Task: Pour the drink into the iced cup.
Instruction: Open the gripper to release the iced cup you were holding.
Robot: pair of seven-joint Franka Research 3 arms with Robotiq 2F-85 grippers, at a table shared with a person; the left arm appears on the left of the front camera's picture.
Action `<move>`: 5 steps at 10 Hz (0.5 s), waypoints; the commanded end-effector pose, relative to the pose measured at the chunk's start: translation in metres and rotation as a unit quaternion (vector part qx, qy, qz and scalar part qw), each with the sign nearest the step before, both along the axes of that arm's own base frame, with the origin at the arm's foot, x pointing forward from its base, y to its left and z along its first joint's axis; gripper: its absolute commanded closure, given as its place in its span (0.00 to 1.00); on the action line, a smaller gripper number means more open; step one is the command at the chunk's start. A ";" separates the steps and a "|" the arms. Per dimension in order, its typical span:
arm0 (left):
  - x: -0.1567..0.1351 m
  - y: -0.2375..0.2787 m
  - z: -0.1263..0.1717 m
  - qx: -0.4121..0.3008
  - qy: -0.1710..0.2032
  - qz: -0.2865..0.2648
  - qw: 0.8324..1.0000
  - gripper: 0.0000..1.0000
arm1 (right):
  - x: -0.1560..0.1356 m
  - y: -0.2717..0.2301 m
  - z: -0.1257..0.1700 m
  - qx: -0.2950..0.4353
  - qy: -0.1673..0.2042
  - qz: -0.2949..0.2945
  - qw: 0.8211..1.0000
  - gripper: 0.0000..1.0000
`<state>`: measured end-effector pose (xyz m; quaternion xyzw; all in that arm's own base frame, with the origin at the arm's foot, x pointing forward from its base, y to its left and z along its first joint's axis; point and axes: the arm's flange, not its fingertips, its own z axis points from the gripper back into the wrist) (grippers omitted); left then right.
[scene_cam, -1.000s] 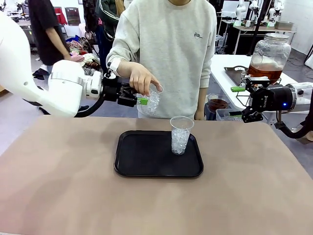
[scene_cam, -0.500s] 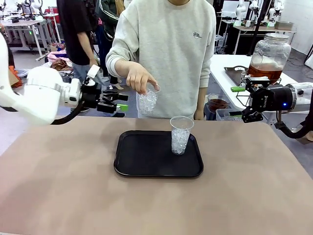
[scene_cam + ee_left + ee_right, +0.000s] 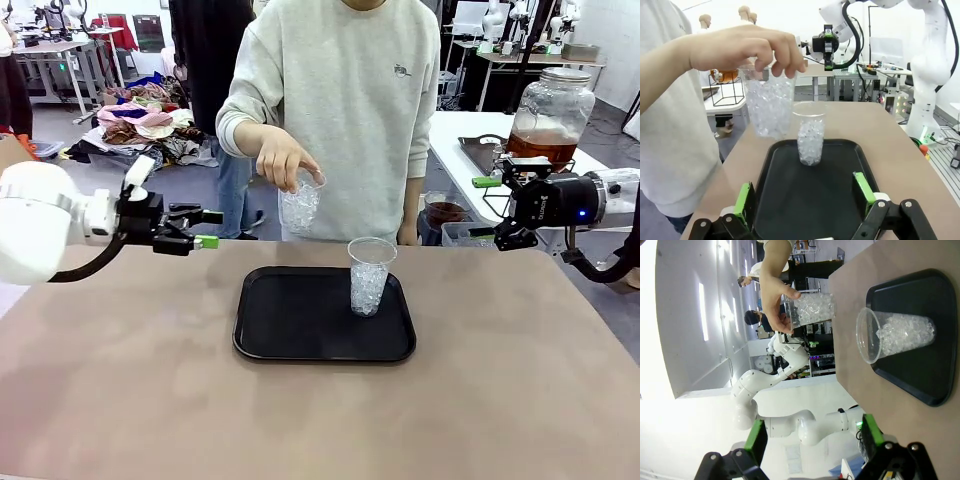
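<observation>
Iced cup (image 3: 369,278) stands on the black tray (image 3: 290,322).
We see left tool (image 3: 208,228) and right tool (image 3: 495,210) released; a hand (image 3: 285,160) holds a second ice cup (image 3: 300,208).

1. Front view faces across the table (image 3: 120,400) toward the person (image 3: 340,110).
2. Left wrist view looks low and close along the tray (image 3: 810,195).
3. Right wrist view, rolled sideways, sits farther off; all 3 share the tray and its iced cup (image 3: 895,335).

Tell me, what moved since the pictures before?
The left gripper pulled back from the ice-filled clear plastic cup in the person's hand, toward the robot's left, open and empty. The hand still holds that cup. The right gripper, the other clear iced cup and its black rectangular tray stayed put.
</observation>
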<state>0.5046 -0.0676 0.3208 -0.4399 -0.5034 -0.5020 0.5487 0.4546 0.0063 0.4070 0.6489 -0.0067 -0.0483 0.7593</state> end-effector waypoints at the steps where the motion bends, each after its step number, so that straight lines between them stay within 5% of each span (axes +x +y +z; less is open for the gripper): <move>1: -0.014 0.015 -0.005 0.002 -0.014 -0.011 1.000 0.00 | 0.000 0.001 0.002 0.001 -0.002 0.001 1.000 0.00; 5: -0.011 0.021 -0.011 0.007 -0.004 -0.008 1.000 0.00 | 0.000 0.001 0.002 0.001 -0.002 0.001 1.000 0.00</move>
